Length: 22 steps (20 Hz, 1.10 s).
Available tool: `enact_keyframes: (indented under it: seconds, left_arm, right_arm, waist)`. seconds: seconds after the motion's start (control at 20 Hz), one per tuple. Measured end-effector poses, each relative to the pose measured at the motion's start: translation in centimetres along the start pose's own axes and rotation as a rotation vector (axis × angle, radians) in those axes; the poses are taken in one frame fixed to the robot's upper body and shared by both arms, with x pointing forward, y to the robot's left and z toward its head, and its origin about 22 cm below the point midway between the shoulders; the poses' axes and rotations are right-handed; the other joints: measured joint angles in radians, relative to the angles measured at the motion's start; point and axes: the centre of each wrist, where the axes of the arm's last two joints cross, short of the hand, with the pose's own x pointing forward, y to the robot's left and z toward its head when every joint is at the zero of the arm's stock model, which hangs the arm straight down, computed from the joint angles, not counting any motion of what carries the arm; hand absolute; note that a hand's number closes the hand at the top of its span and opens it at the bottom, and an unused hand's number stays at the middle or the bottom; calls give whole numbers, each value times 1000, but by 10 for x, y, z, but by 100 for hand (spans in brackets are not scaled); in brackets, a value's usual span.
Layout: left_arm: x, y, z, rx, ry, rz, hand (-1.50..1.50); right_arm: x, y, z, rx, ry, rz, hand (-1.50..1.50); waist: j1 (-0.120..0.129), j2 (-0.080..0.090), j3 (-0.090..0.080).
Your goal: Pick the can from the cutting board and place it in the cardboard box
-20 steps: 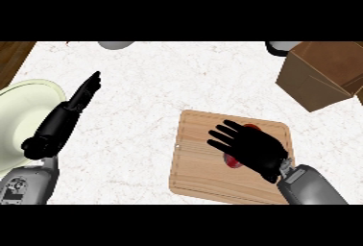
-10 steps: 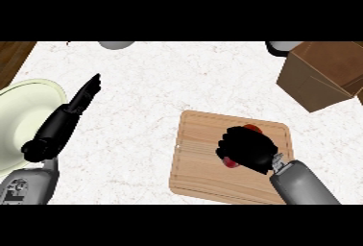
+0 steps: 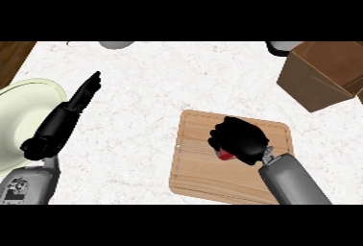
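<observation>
In the head view you have the cardboard box (image 3: 322, 72) at two o'clock, cut by the right edge; only its brown outer walls and top flaps show, so you cannot tell what lies inside. A pale green plate (image 3: 25, 103) sits at nine o'clock, running off the left edge, its visible face bare; two grey round things touch the top edge, one (image 3: 117, 44) at eleven o'clock and one (image 3: 282, 47) just beside the box.

Your right hand (image 3: 239, 139) is curled down on the wooden cutting board (image 3: 205, 168) at five o'clock; its fingers wrap the red can (image 3: 225, 153), of which only a small sliver shows under the palm; the can is on the board, well apart from the box.

Half a second ago the hand was already closing there; a second ago its fingers lay spread over the can; the can has since moved a little up and left with the hand; the board has not shifted.

Your left hand (image 3: 67, 115) rests open at nine o'clock, fingers straight toward one, lying over the plate's rim; white counter (image 3: 177, 81) lies open between board and box.
</observation>
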Motion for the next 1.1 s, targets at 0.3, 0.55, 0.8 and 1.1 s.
enact_keyframes:
  seconds: [0.3,0.55,0.8,1.1]
  left_arm:
    - [3,-5,-5,-24,-22,8,0]
    - [3,-1,-7,-25,-16,4,0]
    - [-1,-4,-8,-8,-4,-3,0]
    - [-4,1,-4,-5,2,0,0]
  right_arm:
    - [-29,-20,-30,-114,398,-235,150]
    - [-50,-62,-57,-249,528,-215,150]
    - [-58,-102,-64,-371,593,-175,150]
    - [-78,-144,-45,-595,817,-259,150]
  waist:
    - [28,11,1]
    - [25,8,1]
    - [7,2,1]
    - [1,-1,1]
